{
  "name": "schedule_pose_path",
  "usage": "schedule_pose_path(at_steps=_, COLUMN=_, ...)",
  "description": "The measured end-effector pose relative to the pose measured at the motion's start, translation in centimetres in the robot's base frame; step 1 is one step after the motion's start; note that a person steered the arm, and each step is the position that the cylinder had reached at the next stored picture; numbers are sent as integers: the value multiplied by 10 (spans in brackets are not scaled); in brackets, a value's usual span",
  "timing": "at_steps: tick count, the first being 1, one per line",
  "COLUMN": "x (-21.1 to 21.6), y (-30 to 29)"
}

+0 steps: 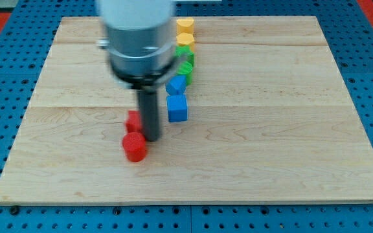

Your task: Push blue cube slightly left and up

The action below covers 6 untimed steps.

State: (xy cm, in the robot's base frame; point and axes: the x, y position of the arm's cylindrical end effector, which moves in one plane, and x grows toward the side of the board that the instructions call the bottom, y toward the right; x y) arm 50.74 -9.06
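While my tip (152, 138), a bare rod tool, rests, blue cube (177, 108) sits upper right.

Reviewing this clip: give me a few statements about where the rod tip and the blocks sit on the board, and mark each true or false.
1. My tip is at the view's left of the blue cube. True.
2. My tip stands beside the red cylinder. True.
3. The yellow blocks lie at the view's bottom edge of the wooden board. False: they lie near the view's top, at the upper end of the line of blocks.
4. The green blocks sit between the yellow ones and the blue ones. True.
5. The blue cube touches the red cylinder. False: bare board separates them.
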Motion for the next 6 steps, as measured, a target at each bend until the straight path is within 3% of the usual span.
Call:
schedule_pose_path(at_steps=1, x=-3, y=23)
schedule_pose_path(at_steps=2, x=-14, y=129)
schedule_pose_path(at_steps=6, x=-108, y=-17)
